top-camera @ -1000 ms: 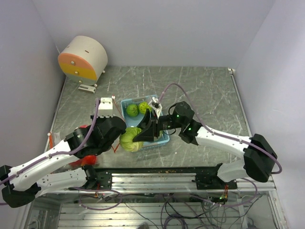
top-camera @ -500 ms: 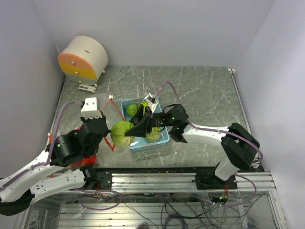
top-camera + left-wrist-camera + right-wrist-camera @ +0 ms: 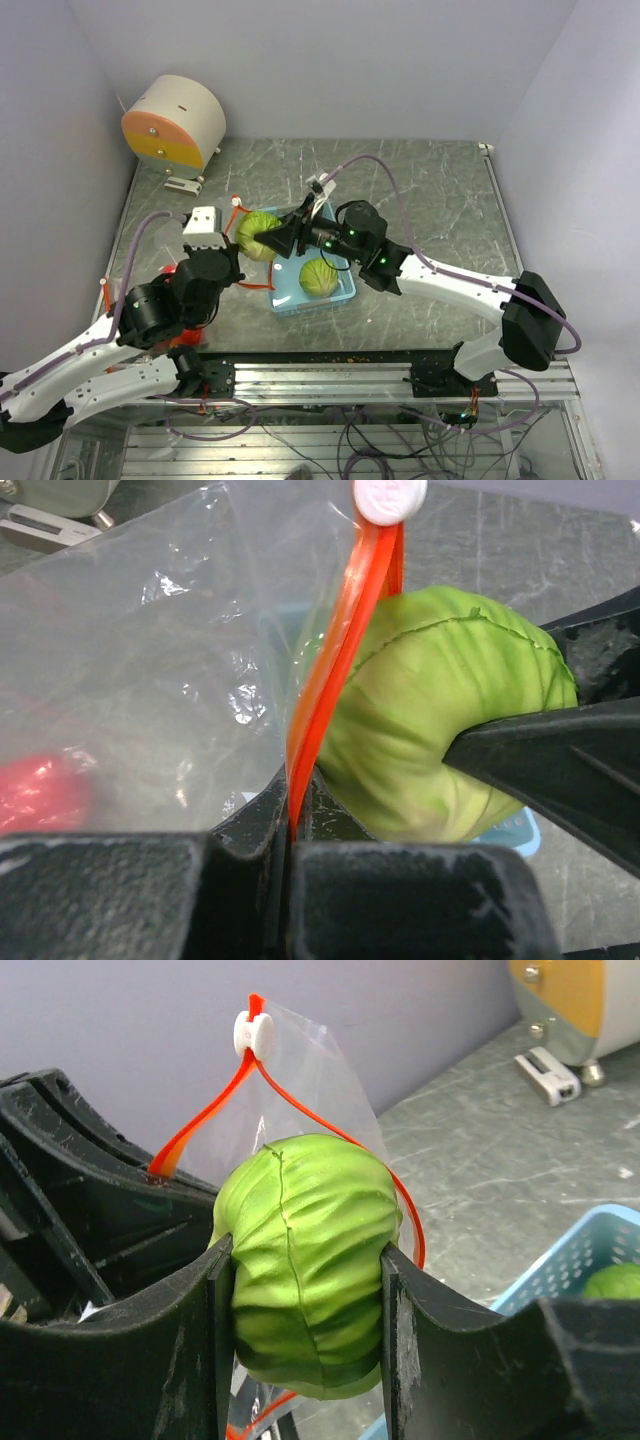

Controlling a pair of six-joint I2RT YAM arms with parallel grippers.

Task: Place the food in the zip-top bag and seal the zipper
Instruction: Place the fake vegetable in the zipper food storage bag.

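Note:
A green cabbage point(image 3: 300, 1220) sits squeezed between the fingers of my right gripper point(image 3: 300, 1270), which is shut on it. The right gripper point(image 3: 272, 240) holds this cabbage point(image 3: 256, 232) at the open mouth of the clear zip-top bag point(image 3: 150, 650). My left gripper point(image 3: 290, 820) is shut on the red-orange zipper point(image 3: 335, 650), holding the mouth up. The strip loops around the cabbage point(image 3: 420, 730), and a white slider point(image 3: 252, 1032) sits at its top. A red fruit point(image 3: 35, 790) shows blurred inside the bag. In the top view my left gripper point(image 3: 234, 268) is just left of the basket.
The light blue basket point(image 3: 343, 296) stands mid-table with another green cabbage point(image 3: 318, 277) in it; its corner point(image 3: 580, 1250) is lower right in the right wrist view. A cream and orange round device point(image 3: 175, 122) stands at the back left.
My right gripper has carried the green cabbage from the basket's near left side away from the bases to the bag's mouth. My left arm kept holding the zipper up.

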